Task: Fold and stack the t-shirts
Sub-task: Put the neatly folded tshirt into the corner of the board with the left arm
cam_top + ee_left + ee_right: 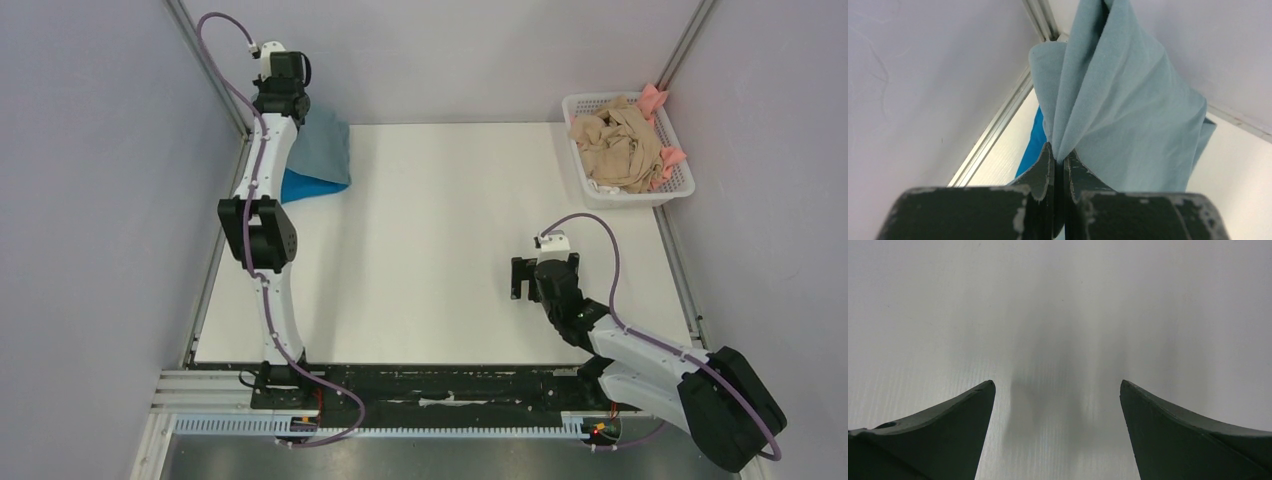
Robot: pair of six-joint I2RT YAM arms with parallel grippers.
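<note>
My left gripper (1062, 159) is shut on a fold of the dusty grey-blue t-shirt (1118, 100), which hangs bunched at the far left corner of the table (325, 145). The bright blue t-shirt (300, 186) lies under it on the table, and a strip of it shows in the left wrist view (1032, 145). In the top view the left gripper is hidden behind its own arm. My right gripper (528, 278) is open and empty, low over bare white table at the right; the right wrist view (1058, 390) shows only table between its fingers.
A white basket (672, 192) at the far right corner holds a beige t-shirt (618, 145) and a pink one (655, 100). Grey walls close in the left, back and right. A metal rail (998, 125) runs along the table's left edge.
</note>
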